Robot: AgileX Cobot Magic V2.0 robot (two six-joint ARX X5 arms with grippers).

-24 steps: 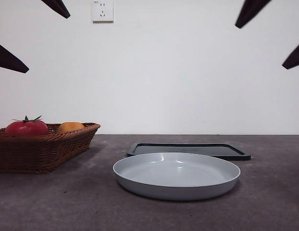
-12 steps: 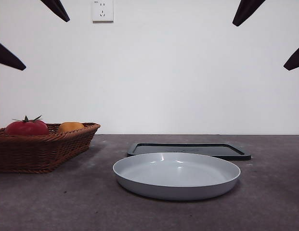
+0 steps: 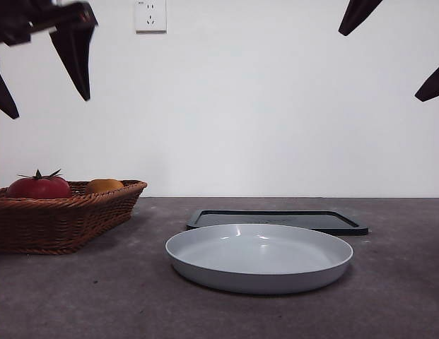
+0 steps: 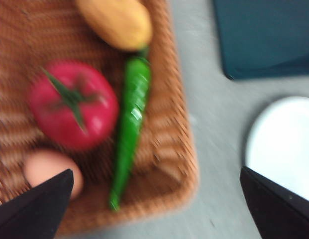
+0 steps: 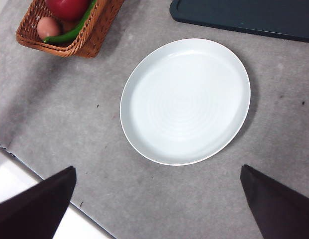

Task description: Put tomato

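Left gripper (image 3: 39, 78) moved sideways over basket (image 3: 63, 222) since half second ago, jaws spread, empty; tomato (image 3: 39, 187) unmoved in basket; right gripper (image 3: 392, 53) waits high, jaws spread

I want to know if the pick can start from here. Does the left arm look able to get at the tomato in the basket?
Probably yes. The left gripper hangs open above the basket, and the tomato lies uncovered on top. A green pepper lies close beside it and could crowd one jaw.

Left wrist view blurred — tomato (image 4: 73, 104) soft-edged, basket (image 4: 179, 149) cropped.
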